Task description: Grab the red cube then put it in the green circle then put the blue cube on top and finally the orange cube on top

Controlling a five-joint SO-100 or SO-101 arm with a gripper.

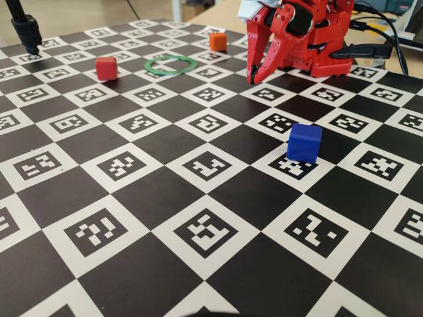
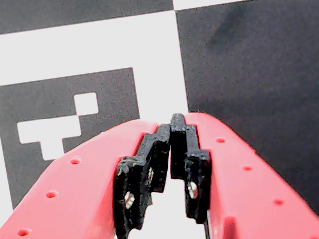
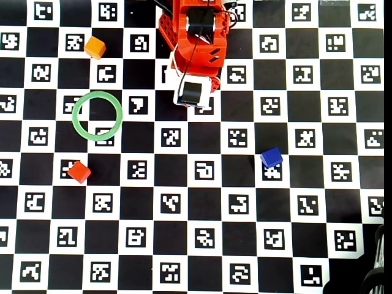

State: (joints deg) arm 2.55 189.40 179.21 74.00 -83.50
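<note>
Overhead view shows the red arm folded up at the top edge of the checkerboard bench, with all 3 cubes sitting loose and well apart from each other. The green circle lies flat on the left side with nothing in it. The red cube sits just below the ring, the orange cube is above it near the top edge, and the blue cube is way over on the right.

Wrist view has the jaws clenched, black tips meeting with nothing between them, pointing down at a marker square. Fixed view shows the same thing, jaws tips close to the bench near the arm's base, well apart from every cube.
</note>
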